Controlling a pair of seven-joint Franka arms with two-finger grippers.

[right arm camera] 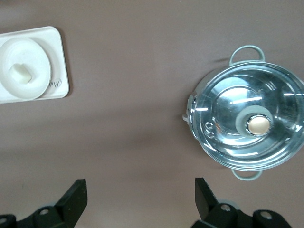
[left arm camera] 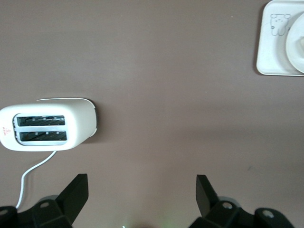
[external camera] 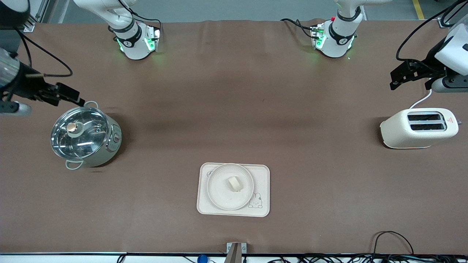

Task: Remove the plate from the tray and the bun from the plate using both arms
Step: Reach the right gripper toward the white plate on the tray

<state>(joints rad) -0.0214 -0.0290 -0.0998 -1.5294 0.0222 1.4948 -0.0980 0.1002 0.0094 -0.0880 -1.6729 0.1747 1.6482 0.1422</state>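
Note:
The round cream plate (external camera: 219, 191) lies on the rectangular cream tray (external camera: 261, 174) near the table's front edge, midway between the arms. The small pale bun (external camera: 235, 183) sits on the plate. My left gripper (external camera: 396, 78) is open and empty, high over the table by the toaster. My right gripper (external camera: 75, 98) is open and empty, over the table beside the pot. The left wrist view shows its gripper (left arm camera: 141, 192) open over bare table, with the tray (left arm camera: 273, 47) at the edge. The right wrist view shows its gripper (right arm camera: 140, 197) open, and the plate (right arm camera: 40, 64) with the bun (right arm camera: 21, 73).
A white two-slot toaster (external camera: 420, 128) with a cord stands at the left arm's end, and also shows in the left wrist view (left arm camera: 47, 127). A pale grey-green pot with a glass lid (external camera: 86, 137) stands at the right arm's end, and also shows in the right wrist view (right arm camera: 249, 123). Cables run along the front edge.

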